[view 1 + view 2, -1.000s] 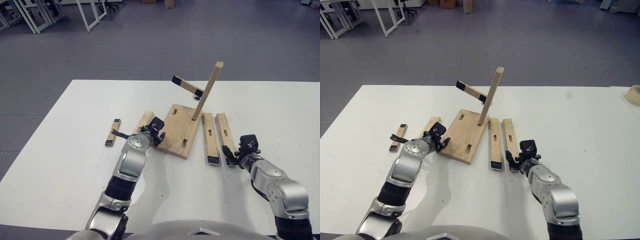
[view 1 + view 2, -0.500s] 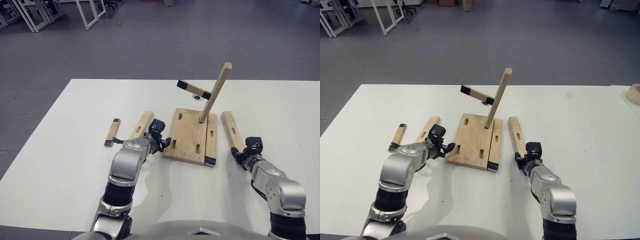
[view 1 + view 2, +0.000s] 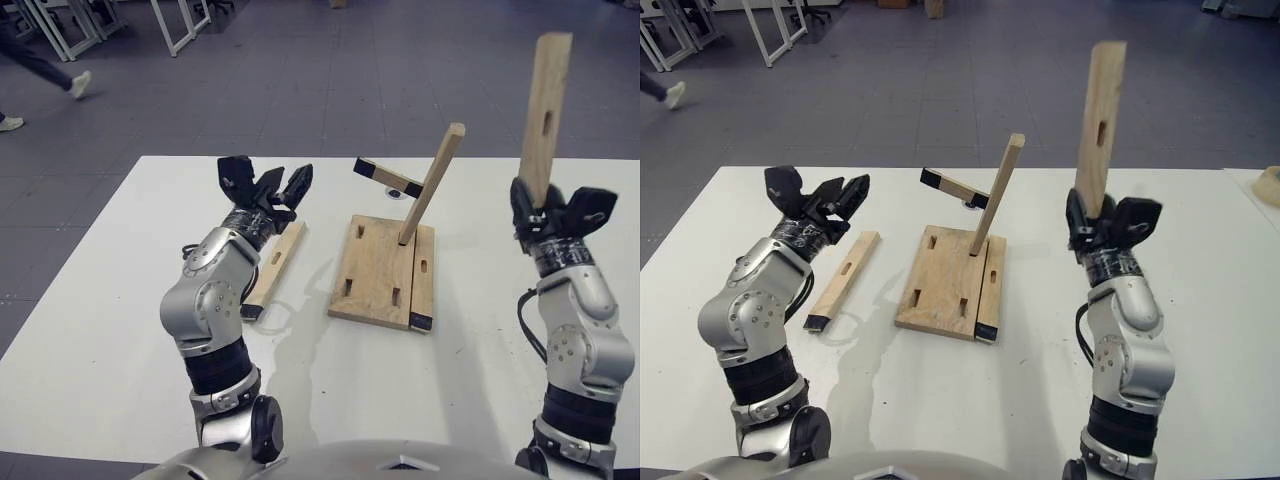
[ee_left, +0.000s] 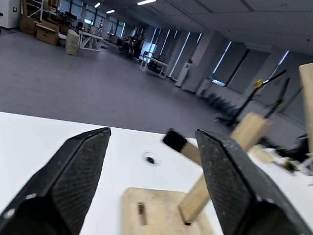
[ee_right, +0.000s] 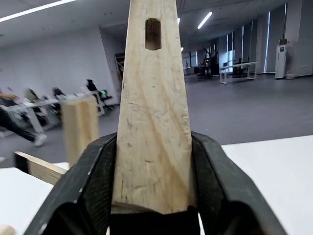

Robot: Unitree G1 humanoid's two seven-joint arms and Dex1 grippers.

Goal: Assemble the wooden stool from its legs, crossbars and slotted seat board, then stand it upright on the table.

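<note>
Right end effector (image 3: 553, 206) gripping upright leg (image 3: 542, 100), left end effector (image 3: 268, 181) spread

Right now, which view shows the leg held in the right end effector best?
The right wrist view: the leg is close, its slot and the right end effector clamping its base plain. Both eye views show it upright above the table, farther off.

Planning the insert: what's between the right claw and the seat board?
A leg lies flat against the board's right edge; the rest is bare table, in the left eye view.
</note>
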